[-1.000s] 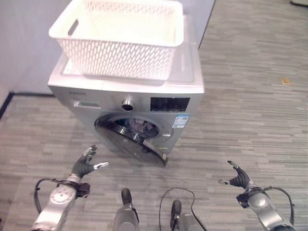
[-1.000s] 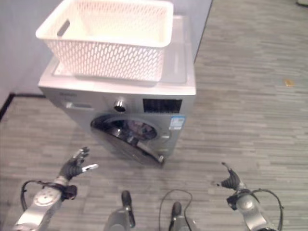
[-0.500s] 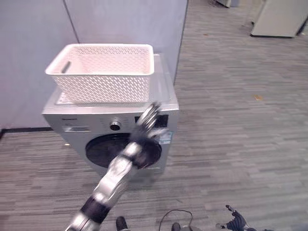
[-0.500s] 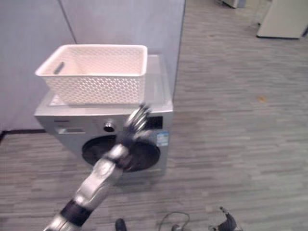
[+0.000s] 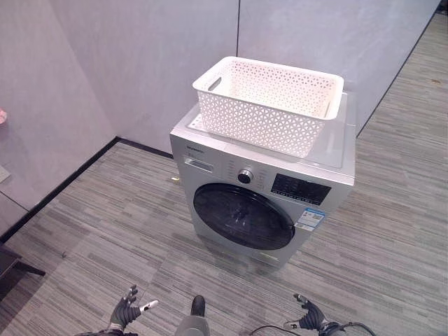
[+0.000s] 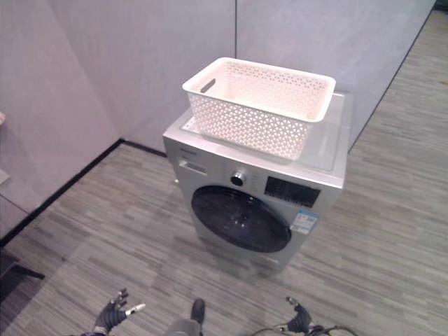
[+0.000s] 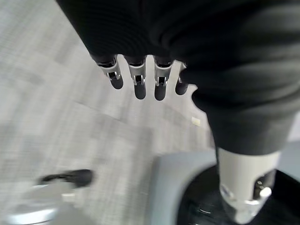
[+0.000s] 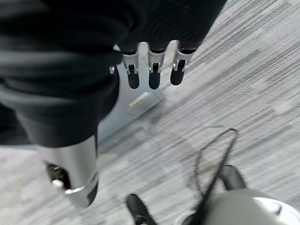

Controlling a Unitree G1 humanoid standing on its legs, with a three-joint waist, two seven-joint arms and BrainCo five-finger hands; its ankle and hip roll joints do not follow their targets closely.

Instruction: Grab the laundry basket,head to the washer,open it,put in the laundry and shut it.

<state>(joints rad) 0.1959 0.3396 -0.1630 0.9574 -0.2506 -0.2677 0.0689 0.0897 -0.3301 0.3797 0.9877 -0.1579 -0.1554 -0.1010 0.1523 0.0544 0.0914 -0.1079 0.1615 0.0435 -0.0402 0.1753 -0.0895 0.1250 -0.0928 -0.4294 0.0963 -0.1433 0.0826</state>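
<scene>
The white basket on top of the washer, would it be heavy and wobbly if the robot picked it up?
Probably light: the basket is thin, hole-patterned plastic and looks empty. It likely keeps its shape, since the walls stand straight. It might slide easily on the washer's smooth top, and its handle slot would give fingers a grip.

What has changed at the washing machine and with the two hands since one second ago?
The dark round door of the silver front-loading washing machine, ajar one second ago, is now shut; the left hand reached up to it half a second ago and is now lowered again, open. The view has also pulled back. The white perforated plastic laundry basket stays on top of the machine, and the right hand stays low and open.
</scene>
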